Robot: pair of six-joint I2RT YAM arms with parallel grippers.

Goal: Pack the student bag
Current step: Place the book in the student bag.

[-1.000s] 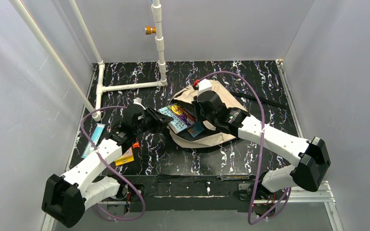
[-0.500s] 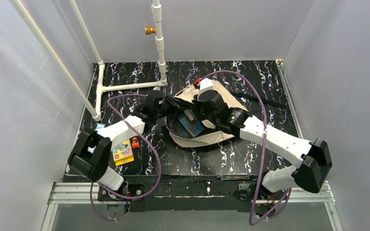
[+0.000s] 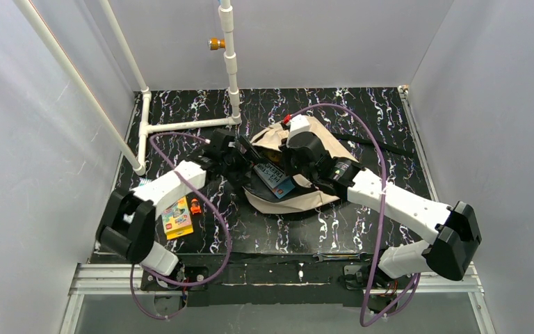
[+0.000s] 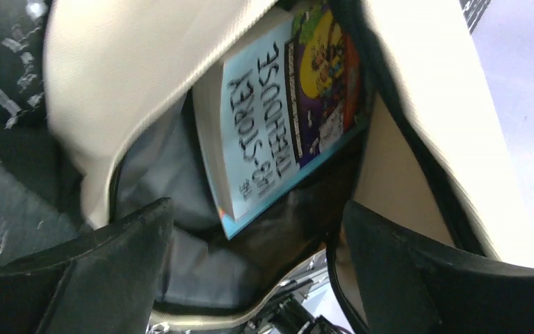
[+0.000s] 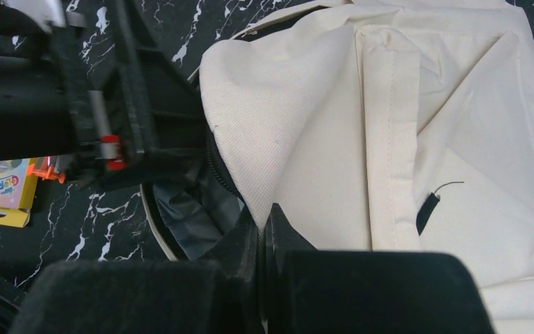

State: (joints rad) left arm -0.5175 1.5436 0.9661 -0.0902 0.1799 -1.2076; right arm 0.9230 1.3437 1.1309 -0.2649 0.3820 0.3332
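The student bag, beige with a dark lining, lies in the middle of the table with its mouth held open. A light blue book titled "13-Storey Treehouse" rests inside the bag, tilted, and also shows from above as the book. My left gripper stands open at the bag's mouth, just short of the book, with only lining between its fingers. My right gripper is shut on the edge of the bag's beige flap and holds it up. From above, the left gripper faces the right gripper.
A yellow crayon box and a small orange piece lie on the table left of the bag. A white pipe frame stands at the back left. The bag's black strap trails to the right.
My left arm carried the book from the left into the bag's mouth, then its gripper opened and let the book go inside. The right gripper has kept its hold on the flap.
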